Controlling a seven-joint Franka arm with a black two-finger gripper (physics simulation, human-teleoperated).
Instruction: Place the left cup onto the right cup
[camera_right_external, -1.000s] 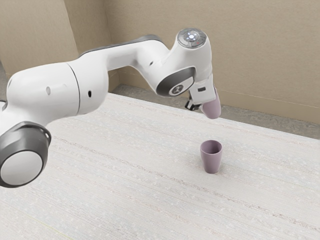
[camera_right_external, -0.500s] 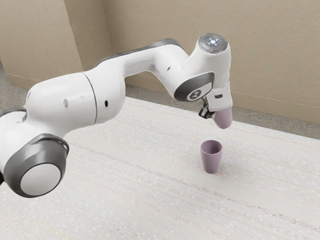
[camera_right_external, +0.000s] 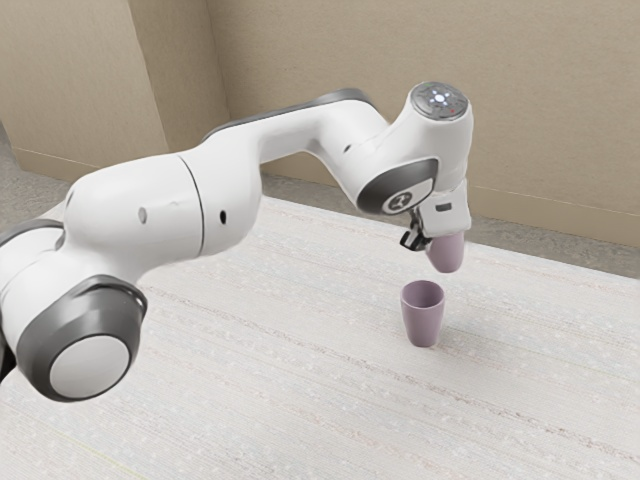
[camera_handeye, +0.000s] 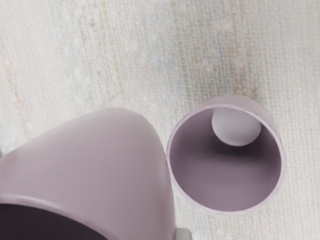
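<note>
Held cup (camera_right_external: 446, 252): we see a smooth, matte mauve cup hanging in the air under the hand, base down. Its wall narrows to a rounded bottom. In the wrist view (camera_handeye: 85, 170) its curved wall looms just under the hand, with the dark mouth toward the camera.
Standing cup (camera_right_external: 422, 312): same mauve and same tapered shape, upright on the tabletop, nearer the far edge than the near one. Its thin round rim (camera_handeye: 225, 155) opens upward, and a pale round bottom shows inside.
End effector (camera_right_external: 428, 241): its black fingers pinch the held cup near its rim. We make out one finger on the side toward the exterior view's left.
Gap: air separates the held cup's base from the standing cup's rim. The held cup hangs slightly toward the exterior view's right of that mouth.
Tabletop (camera_right_external: 250, 350): pale, with a fine streaked weave-like grain. Open surface lies on every side of the standing cup.
Arm (camera_right_external: 200, 200): glossy white shells with grey joint caps, reaching in from the exterior view's left.
Surroundings: a grey floor (camera_right_external: 560, 240) strip beyond the far edge, then a beige wall (camera_right_external: 560, 90).
</note>
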